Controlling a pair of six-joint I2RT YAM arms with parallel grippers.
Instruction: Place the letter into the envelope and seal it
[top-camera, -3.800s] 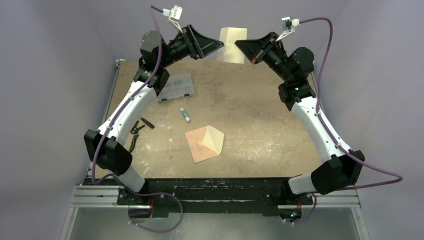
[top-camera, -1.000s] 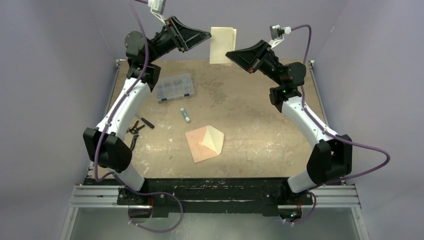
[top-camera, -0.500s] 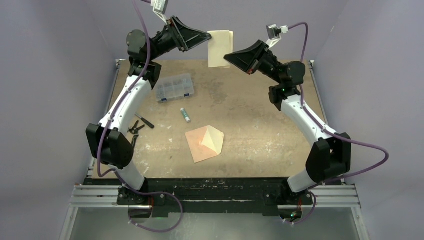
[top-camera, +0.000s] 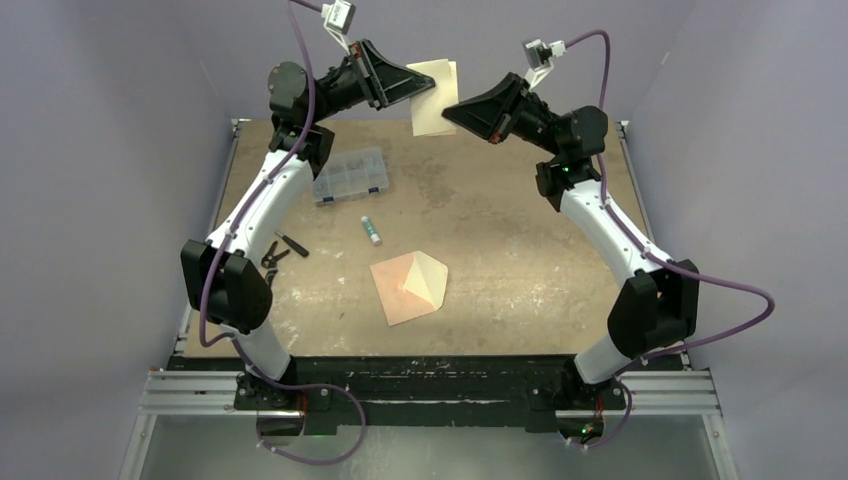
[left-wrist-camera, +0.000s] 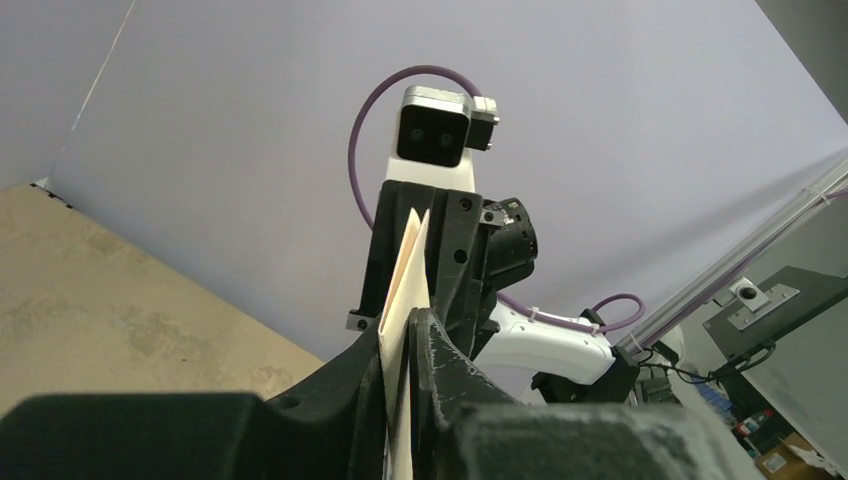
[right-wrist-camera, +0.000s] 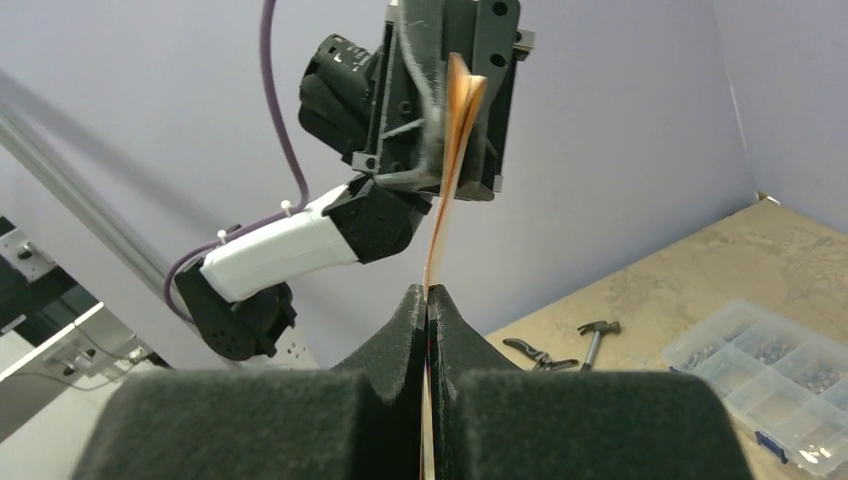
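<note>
letter is up in the air, well beyond the envelope and high above table level, hanging roughly upright betw both arms. left gripper is closed down on one side edge, only the paper's thickness betw the jaws. right gripper is pinched fully on the opposite edge, fingers meeting w/ the sheet in the seam. both have the letter and nothing else.

handling, my read: very light, thin, floppy. in the right wrist view the top splays into two layers and the sheet bows, so it looks folded and springy at the crease. no stiffness across the span, so if the arms pull apart it could tear, and if they push together it will buckle. i'd hold close to the edges on the folded side and leave the leading edge free to feed into the envelope mouth. smooth paper on small pads, so a slip seems possible if either grip eases.

envelope lies flat, flap open w/ the pale inner face up. i expect it to skate if pushed, so one gripper prob needs to pin it.

glue stick sits just beyond the envelope and a bit left, parts box further beyond-left, pliers to its left.

writing: none i can read. glue stick label too small, nothing visible on letter or envelope.
</note>
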